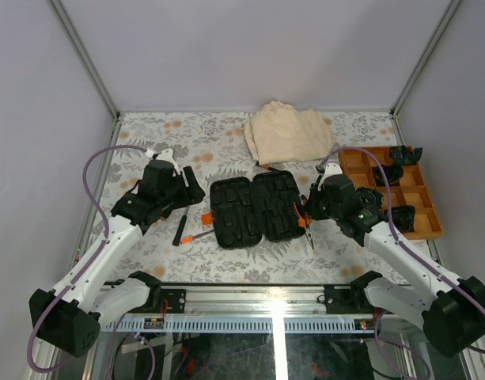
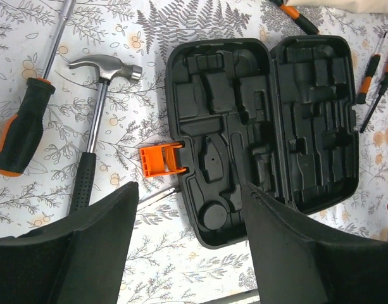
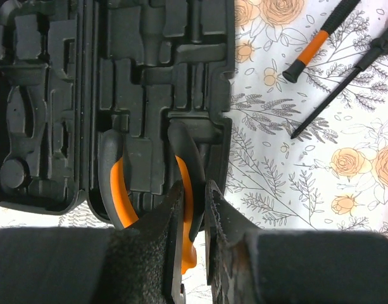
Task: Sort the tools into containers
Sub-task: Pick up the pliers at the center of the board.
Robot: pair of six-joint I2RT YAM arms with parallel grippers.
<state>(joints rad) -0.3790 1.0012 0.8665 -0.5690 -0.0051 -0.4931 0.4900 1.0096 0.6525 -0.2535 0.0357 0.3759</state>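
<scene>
The tool case (image 1: 254, 208) lies open and flat in the middle of the worktop (image 1: 147, 131), its moulded slots facing up, so each tool can be laid into its own shape. The right jaws are closed on one orange handle of the pliers (image 3: 116, 190) and hold them over the right half of the case, near its edge. The pliers do not yet rest in a slot. The left jaws stand open and hold nothing, above the orange latch (image 2: 161, 161). We think they are ready for the hammer (image 2: 111, 66) or the large screwdriver (image 2: 23, 126), which lie on the worktop to the left of the case.
</scene>
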